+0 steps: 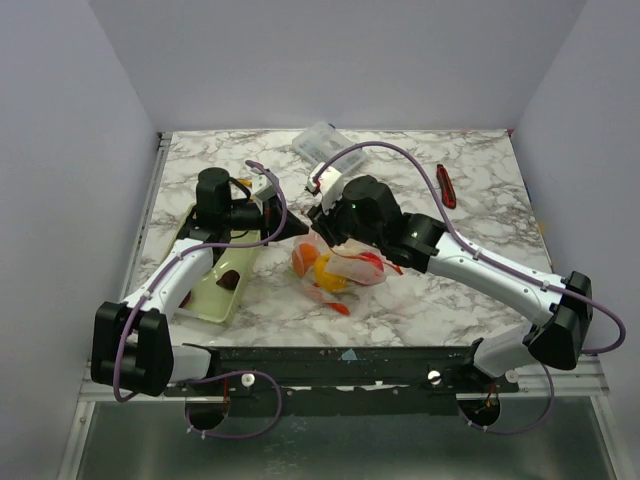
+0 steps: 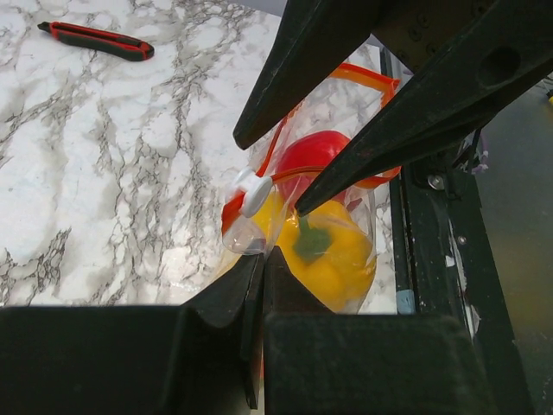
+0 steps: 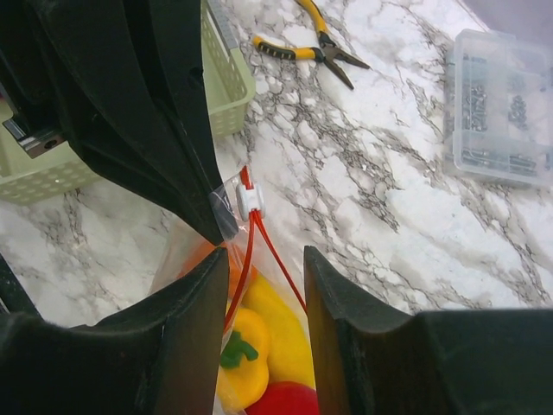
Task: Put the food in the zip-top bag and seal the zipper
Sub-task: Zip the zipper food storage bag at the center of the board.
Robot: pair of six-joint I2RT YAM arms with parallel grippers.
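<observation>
Currently the left gripper (image 2: 262, 259) has its jaws pressed together on a corner of the zip-top bag (image 2: 346, 99), just below the white slider (image 2: 255, 194). The right gripper (image 3: 266, 255) has its jaws spread, straddling the bag's mouth. Both red-orange strips of the zipper (image 3: 248, 255) run between its fingers, but contact with the pads cannot be confirmed. The strips diverge behind the slider, so the mouth is partly unsealed.

The bag lies on the marble table (image 1: 180, 170) at the centre of the overhead frame. It holds a yellow toy pepper (image 2: 333, 259), a red tomato (image 2: 311, 156) and an orange piece (image 1: 303, 262).

In the overhead view a green mesh basket (image 1: 210, 300) sits lower left, a clear lidded box (image 1: 322, 140) top centre and a utility knife (image 1: 446, 186) upper right. Yellow-handled pliers (image 3: 311, 47) lie at the top of the right wrist view.
</observation>
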